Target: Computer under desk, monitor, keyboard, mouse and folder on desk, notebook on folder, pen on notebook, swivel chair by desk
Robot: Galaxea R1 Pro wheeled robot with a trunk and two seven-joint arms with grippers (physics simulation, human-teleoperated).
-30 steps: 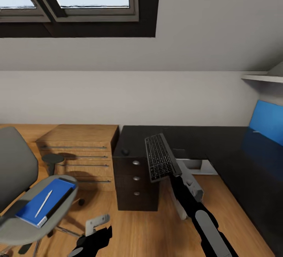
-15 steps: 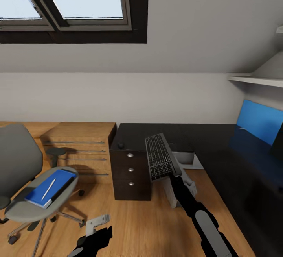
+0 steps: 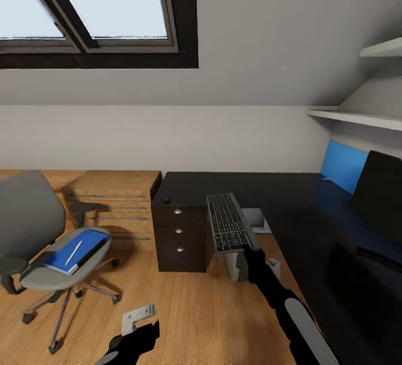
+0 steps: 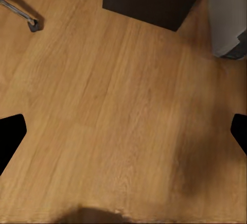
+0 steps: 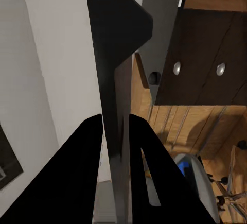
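Here, room: a bedroom with a wooden floor point(image 3: 195, 309), sloped white ceiling and skylight point(image 3: 95, 7).
Right gripper point(image 5: 116, 147): its two black fingers point(image 5: 77, 172) are pinched on the near edge of the keyboard point(image 3: 228, 222), holding it tilted in the air above the floor, in front of the desk point(image 3: 290, 203).
Left gripper point(image 4: 123, 131): fingertips spread wide with bare floor between them, gripping nothing; it hangs low.
Desk: L-shaped glossy black top with a blue back panel point(image 3: 341, 166) at the right.
Monitor point(image 3: 379, 192): standing on the desk at the right edge, before the blue panel.
Mouse point(image 3: 165, 199): a small dark lump on the desk's left end, above the dark drawer unit point(image 3: 178, 239).
Swivel chair point(image 3: 39, 242): at the left, well apart from the desk.
Folder point(image 3: 75, 251): blue, lying on the chair seat.
Pen point(image 3: 73, 252): white, lying on top of the blue stack.
Wooden chest of drawers point(image 3: 111, 203): between chair and desk, against the wall.
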